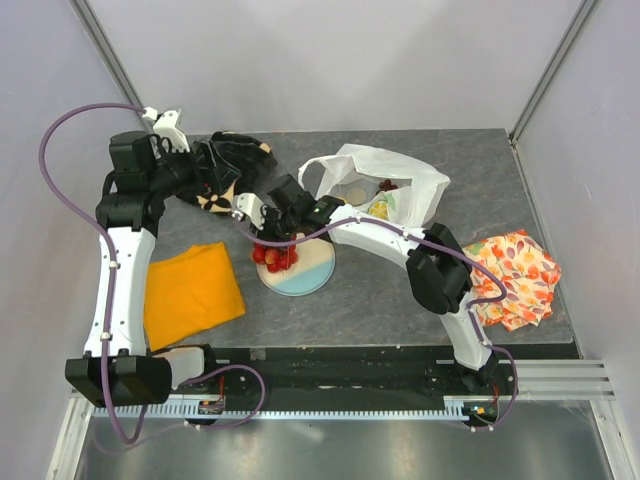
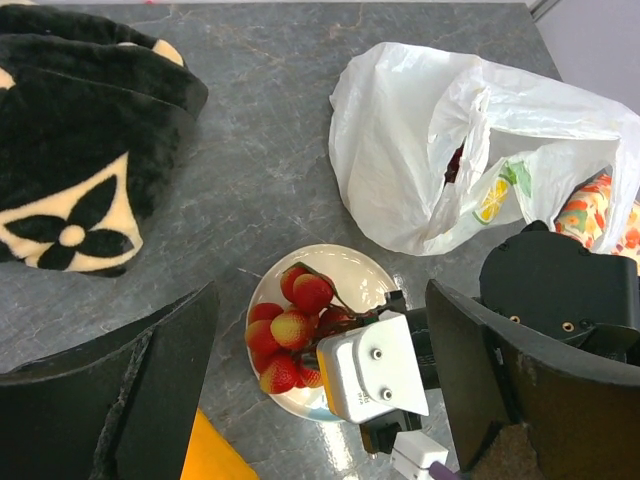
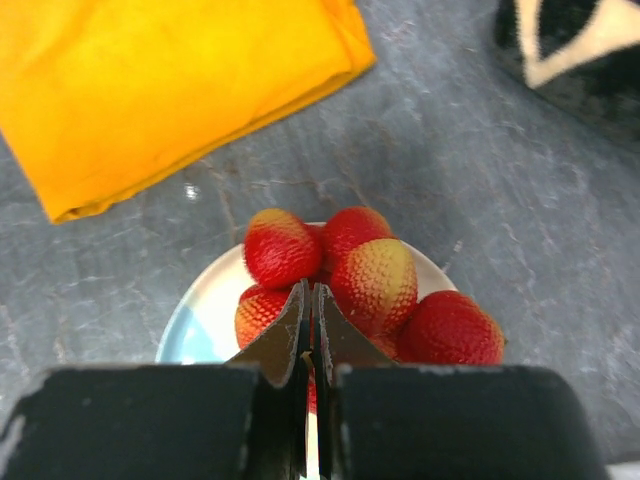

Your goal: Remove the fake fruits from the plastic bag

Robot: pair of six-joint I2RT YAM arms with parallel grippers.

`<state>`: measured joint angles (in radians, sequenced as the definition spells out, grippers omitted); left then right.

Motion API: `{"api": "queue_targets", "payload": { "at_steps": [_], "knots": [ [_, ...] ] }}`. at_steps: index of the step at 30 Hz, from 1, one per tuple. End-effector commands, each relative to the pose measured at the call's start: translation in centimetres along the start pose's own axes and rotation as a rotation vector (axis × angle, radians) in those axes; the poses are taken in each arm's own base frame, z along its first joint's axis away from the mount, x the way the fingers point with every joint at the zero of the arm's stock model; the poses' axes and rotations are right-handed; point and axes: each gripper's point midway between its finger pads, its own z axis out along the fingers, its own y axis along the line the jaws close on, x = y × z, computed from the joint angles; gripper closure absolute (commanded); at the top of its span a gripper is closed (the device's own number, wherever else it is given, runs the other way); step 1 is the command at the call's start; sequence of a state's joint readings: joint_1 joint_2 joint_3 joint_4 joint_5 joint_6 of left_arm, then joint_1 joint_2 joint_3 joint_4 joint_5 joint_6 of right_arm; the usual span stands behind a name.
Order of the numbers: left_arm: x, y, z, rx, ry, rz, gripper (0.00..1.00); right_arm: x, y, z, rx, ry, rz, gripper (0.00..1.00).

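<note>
Red berry cluster [image 3: 360, 275] sits on the plate [image 1: 312, 278], out of the plastic bag [image 1: 400, 175]. The citrus slice [image 2: 492, 200] and other fruits are inside the bag, just beside the plate on the bench [image 1: 380, 295]. The right end effector [image 3: 308, 290] is pressed together at the cluster; can't tell if it pinches a stem. The left end effector [image 2: 320, 288] is spread wide above the black patterned cloth.

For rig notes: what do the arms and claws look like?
The left arm and right arm share white links and black joints. A purple cable loops along each. The left claw and right claw have flat black fingers.
</note>
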<state>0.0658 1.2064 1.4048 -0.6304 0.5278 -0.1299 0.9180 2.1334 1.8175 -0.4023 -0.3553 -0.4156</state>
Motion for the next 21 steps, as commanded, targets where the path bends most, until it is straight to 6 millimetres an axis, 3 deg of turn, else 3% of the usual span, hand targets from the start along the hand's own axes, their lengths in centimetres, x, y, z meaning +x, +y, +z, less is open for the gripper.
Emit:
{"api": "queue_targets", "payload": {
  "at_steps": [1,3,4,7,13,21],
  "knots": [
    [-0.4,-0.3,0.5,0.035,-0.009,-0.001,0.1,0.5,-2.7,-0.2,0.102,0.002,-0.026,0.99],
    [-0.4,-0.4,0.8,0.043,-0.008,-0.007,0.1,1.4,-3.5,-0.4,0.14,0.031,-0.033,0.94],
    [-0.6,-0.3,0.8,0.043,-0.011,-0.007,0.1,1.7,-3.6,-0.4,0.149,0.042,-0.034,0.84],
    [-0.8,-0.3,1.1,0.047,-0.012,-0.012,0.1,2.0,-4.1,-0.8,0.177,0.056,-0.033,0.75],
    [-0.8,-0.4,1.2,0.054,-0.012,-0.015,0.11,0.6,-4.8,-1.7,0.196,0.023,-0.01,0.52],
    [-0.8,-0.4,1.6,0.068,-0.008,-0.028,0.11,-1.2,-4.6,-2.3,0.188,-0.024,0.037,0.46]
  ]
}}
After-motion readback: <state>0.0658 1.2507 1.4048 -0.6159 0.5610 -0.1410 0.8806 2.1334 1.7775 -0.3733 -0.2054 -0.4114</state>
